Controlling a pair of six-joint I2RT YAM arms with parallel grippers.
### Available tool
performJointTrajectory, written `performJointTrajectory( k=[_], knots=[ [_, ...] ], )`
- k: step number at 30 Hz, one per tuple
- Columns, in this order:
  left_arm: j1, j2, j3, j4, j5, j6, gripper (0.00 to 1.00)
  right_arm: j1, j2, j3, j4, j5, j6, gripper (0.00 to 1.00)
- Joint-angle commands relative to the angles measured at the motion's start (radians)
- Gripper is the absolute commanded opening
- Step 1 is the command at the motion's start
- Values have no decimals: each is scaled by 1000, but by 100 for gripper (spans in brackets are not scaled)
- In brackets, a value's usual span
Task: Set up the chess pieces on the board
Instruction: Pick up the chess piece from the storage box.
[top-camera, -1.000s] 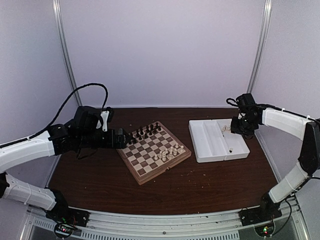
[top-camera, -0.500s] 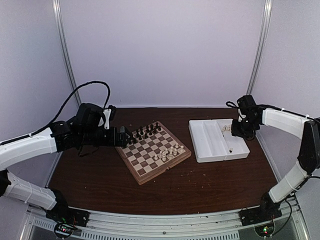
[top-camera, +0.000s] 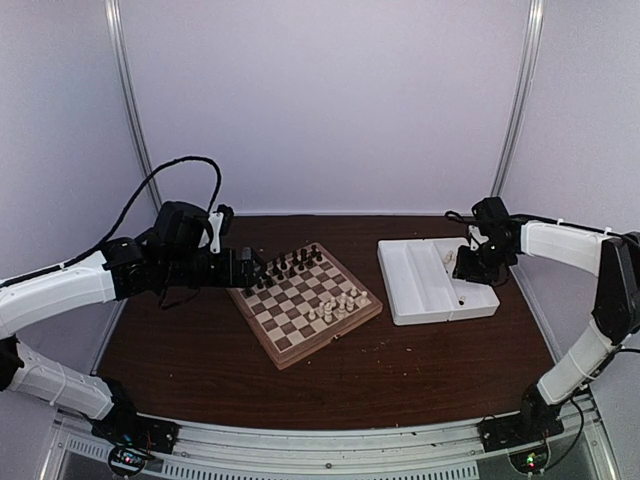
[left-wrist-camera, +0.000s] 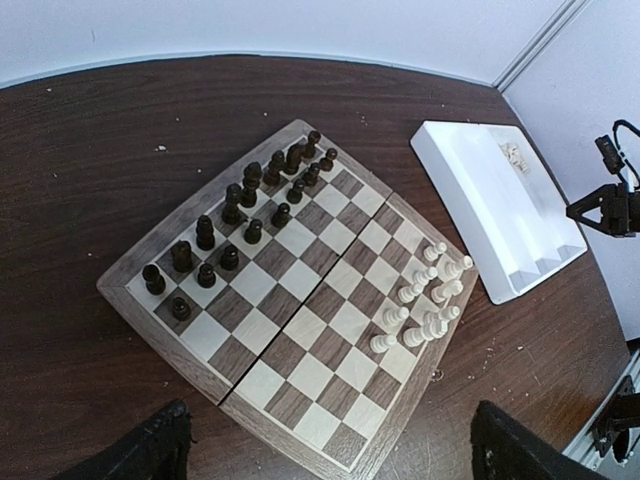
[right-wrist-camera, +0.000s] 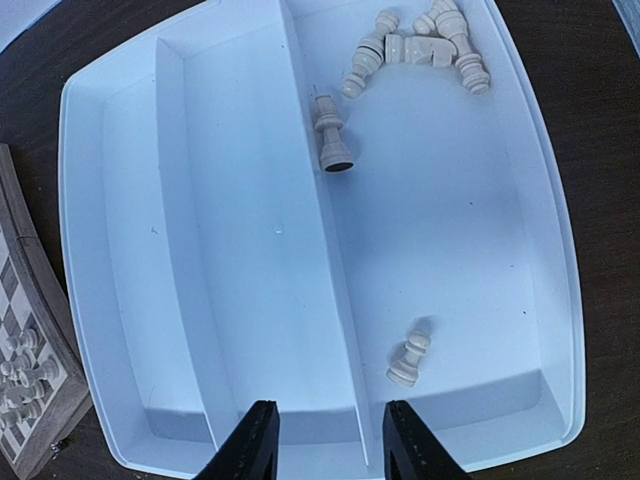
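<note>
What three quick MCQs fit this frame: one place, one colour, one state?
1. The loose cream pieces in the tray lie in:
A its narrowest compartment
B its middle compartment
C its widest compartment

2. The pieces on the side of the board away from the tray are:
A cream
B dark
C mixed

3. The jaws of the right gripper are:
A open, empty
B shut, empty
C shut on a pawn

Answers:
1 C: the right wrist view shows them all in the wide channel.
2 B: only dark pieces stand in those rows.
3 A: a clear gap shows between the jaws, with nothing in it.
</note>
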Motion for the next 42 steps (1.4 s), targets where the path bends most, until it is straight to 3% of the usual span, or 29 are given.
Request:
performJointTrajectory(
  k=[1,9,20,28,42],
  knots=[
    [7,13,-4,52,-4,6,98,-7,-42,-12,26,-32,-13,39],
    [7,19,-28,45,39,-24,98,-7,-88,-61,62,-40,1,38],
    [7,90,9,-28,54,-39,98,-8,15,-10,31,24,23,39],
    [7,43,-54,-13,35,-38,98,-10,76,11,-1,35,29,39],
    [7,25,-45,-28,6,6,98,-10,42,29,-79,107,27,42]
  ],
)
